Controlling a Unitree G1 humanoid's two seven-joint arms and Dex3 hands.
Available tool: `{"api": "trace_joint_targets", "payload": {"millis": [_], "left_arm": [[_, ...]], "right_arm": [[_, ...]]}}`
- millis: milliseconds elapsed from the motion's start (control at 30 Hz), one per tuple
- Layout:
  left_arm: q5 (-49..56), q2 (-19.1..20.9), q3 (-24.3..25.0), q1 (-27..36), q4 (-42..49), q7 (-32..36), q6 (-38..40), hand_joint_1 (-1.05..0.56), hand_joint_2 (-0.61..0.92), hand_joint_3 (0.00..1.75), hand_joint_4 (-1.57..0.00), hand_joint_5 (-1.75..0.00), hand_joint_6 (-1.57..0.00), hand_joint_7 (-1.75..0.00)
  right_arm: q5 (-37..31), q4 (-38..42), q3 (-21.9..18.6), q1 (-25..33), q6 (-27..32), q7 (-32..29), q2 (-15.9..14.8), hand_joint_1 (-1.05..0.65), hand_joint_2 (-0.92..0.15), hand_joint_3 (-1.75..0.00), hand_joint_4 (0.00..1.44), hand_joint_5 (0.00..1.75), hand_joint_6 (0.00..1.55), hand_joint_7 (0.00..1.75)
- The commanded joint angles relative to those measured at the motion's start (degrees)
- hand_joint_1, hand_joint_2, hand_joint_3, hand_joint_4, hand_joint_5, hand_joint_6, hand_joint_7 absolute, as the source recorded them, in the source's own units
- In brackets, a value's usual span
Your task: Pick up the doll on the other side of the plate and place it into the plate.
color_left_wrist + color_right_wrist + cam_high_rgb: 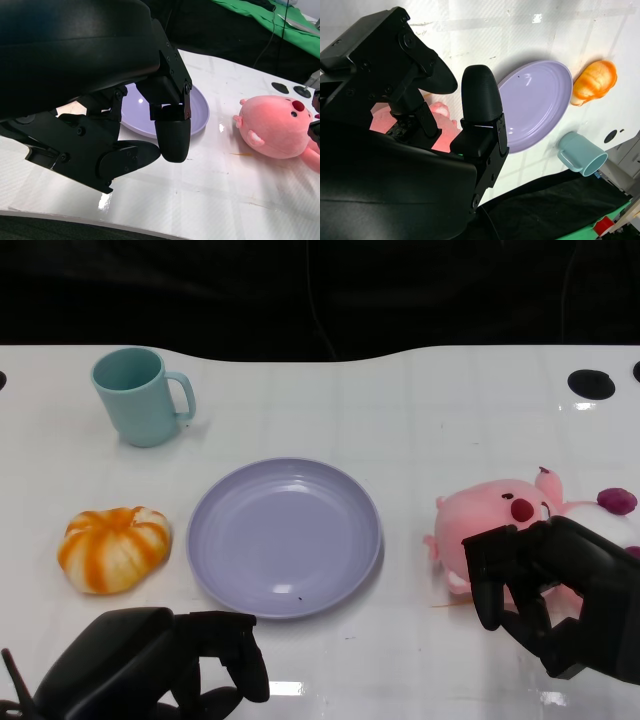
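The pink plush doll [490, 515] [277, 127] lies on the white table, right of the lilac plate [285, 530] [200, 112] [540, 100], which holds nothing. My right hand [560, 590] hangs over the doll's near side with its fingers drawn together, gripping nothing. In the right wrist view a patch of the pink doll [437, 112] shows under those fingers. My left hand [160, 665] hovers over the table's near left, fingers loosely bent and holding nothing, well short of the plate.
A teal mug [140, 395] [580, 152] stands at the back left. An orange-and-white striped pumpkin toy [113, 548] [595, 82] lies left of the plate. A black disc [592, 383] sits at the far right edge.
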Motion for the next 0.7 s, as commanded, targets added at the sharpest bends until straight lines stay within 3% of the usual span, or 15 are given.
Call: {"api": "trace_joint_targets", "payload": {"millis": [33, 700], "left_arm": [[0.06, 0.66, 0.22, -0.15, -0.74, -0.73, 0.29, -0.19, 0.69, 0.75, -0.71, -1.44, -0.77, -1.06], [-0.14, 0.51, 0.42, -0.05, -0.22, -0.54, -0.05, -0.2, 0.71, 0.72, -0.7, -1.45, -0.77, -1.05]], "right_arm": [[0.03, -0.43, -0.31, -0.78, -0.2, 0.27, -0.98, -0.04, -0.33, -1.42, 0.92, 1.75, 0.74, 1.68], [0.11, -0.35, -0.26, -0.85, -0.1, 0.71, -1.02, -0.04, -0.35, -1.4, 0.91, 1.75, 0.74, 1.67]]}}
